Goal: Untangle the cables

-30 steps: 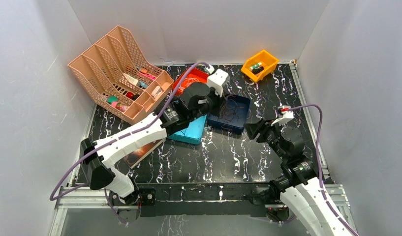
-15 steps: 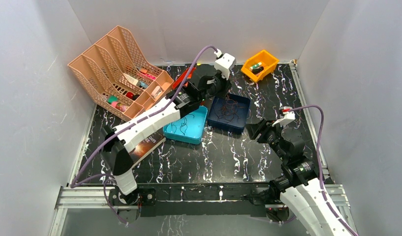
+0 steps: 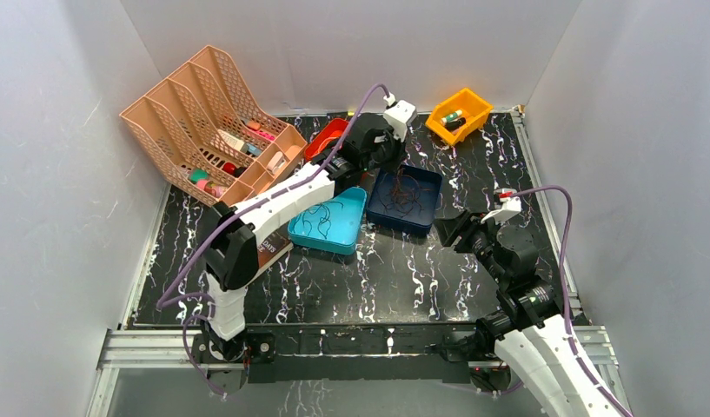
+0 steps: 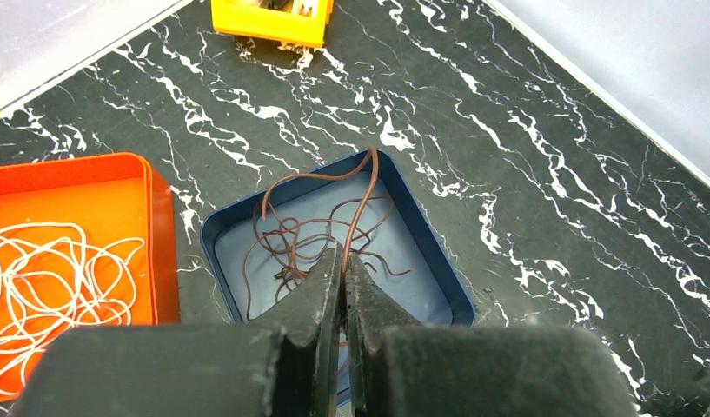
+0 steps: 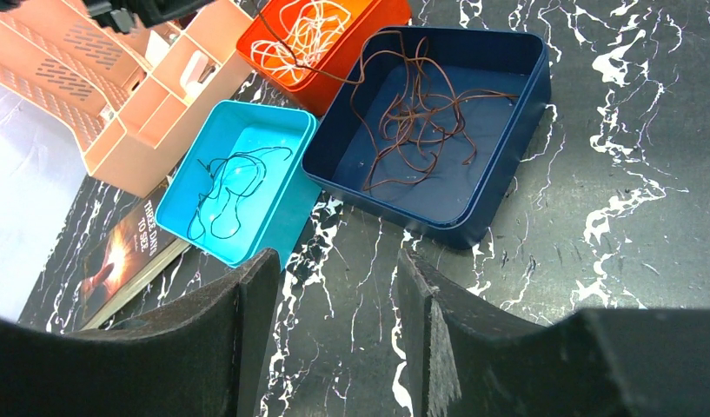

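Observation:
A reddish-brown cable [image 4: 309, 228] lies in loose loops in the dark blue tray [image 4: 440, 287]; it also shows in the right wrist view [image 5: 418, 117] and in the top view [image 3: 406, 193]. My left gripper [image 4: 343, 257] is shut on one strand of it and holds that strand up above the tray. A white cable [image 4: 47, 278] lies in the orange tray [image 4: 151, 226]. A black cable [image 5: 227, 187] lies in the light blue tray [image 5: 282, 217]. My right gripper [image 5: 338, 287] is open and empty, well above the table to the right of the dark blue tray.
A pink desk organiser [image 3: 208, 130] with small items stands at the back left. A yellow bin [image 3: 460, 113] sits at the back right. A book [image 5: 125, 252] lies under the light blue tray's near left side. White walls enclose the table.
My left arm has stretched toward the back, uncovering the light blue tray, and has come down, still shut, holding a brown strand above the dark blue tray. The right arm has not moved.

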`<state>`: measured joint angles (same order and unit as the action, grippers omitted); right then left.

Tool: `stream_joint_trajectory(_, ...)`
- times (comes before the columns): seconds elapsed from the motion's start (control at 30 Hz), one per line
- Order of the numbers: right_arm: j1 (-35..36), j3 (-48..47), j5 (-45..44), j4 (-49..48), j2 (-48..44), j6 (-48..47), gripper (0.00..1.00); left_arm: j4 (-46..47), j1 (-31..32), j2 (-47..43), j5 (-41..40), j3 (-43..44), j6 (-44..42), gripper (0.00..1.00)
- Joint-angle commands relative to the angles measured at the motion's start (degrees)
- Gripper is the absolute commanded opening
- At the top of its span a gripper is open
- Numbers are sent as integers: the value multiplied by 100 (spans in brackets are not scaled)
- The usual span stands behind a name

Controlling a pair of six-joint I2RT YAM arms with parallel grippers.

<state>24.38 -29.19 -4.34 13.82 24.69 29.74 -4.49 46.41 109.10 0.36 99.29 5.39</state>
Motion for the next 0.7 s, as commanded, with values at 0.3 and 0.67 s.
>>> stream_joint_trajectory(0.3, 1, -121, -23, -55, -15, -3, 61, 159, -180, 559, 483, 114, 202, 0)
stream_joint_trajectory(0.67, 1, -113, -9, -5, -33, 14, 61, -153, -186, 1432, 904, 362, 366, 0)
